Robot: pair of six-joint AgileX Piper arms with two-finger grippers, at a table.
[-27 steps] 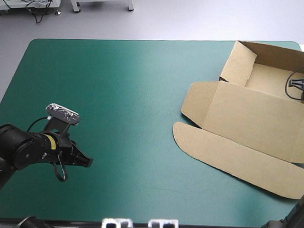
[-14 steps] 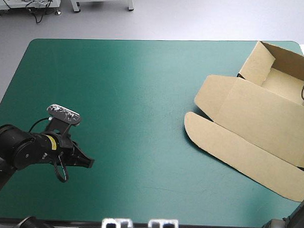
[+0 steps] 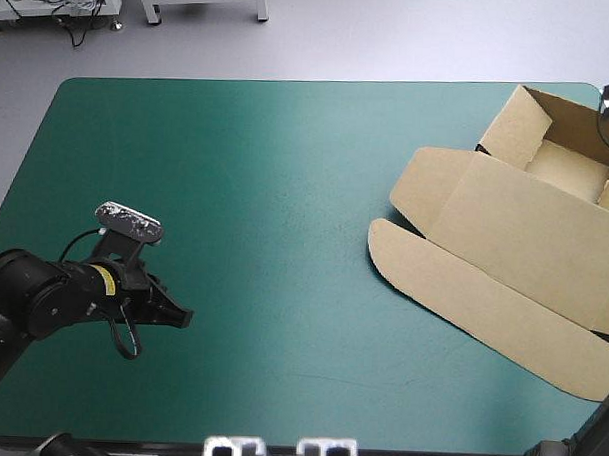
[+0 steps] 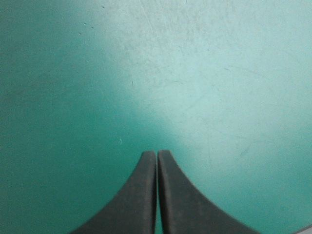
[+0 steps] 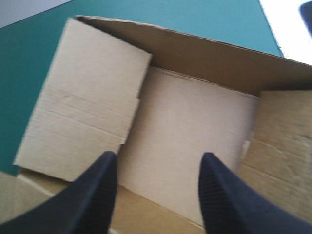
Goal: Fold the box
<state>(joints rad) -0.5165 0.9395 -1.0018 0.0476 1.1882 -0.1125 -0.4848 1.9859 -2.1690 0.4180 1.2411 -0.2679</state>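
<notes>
Filling most of the high view, the bench (image 3: 286, 187) with its teal-green cover carries the brown box (image 3: 514, 235) along the right of the frame, from the upper right corner toward the lower right. Its tray stands with walls raised near the far edge, and the lid lies flat with a rounded flap toward mid-frame. The right gripper (image 5: 158, 158) spreads its black fingers wide over the tray's floor, seemingly not touching it, and holds nothing. The left gripper (image 3: 184, 319), at lower left and well apart from the box, has its fingers pressed together over bare cover.
</notes>
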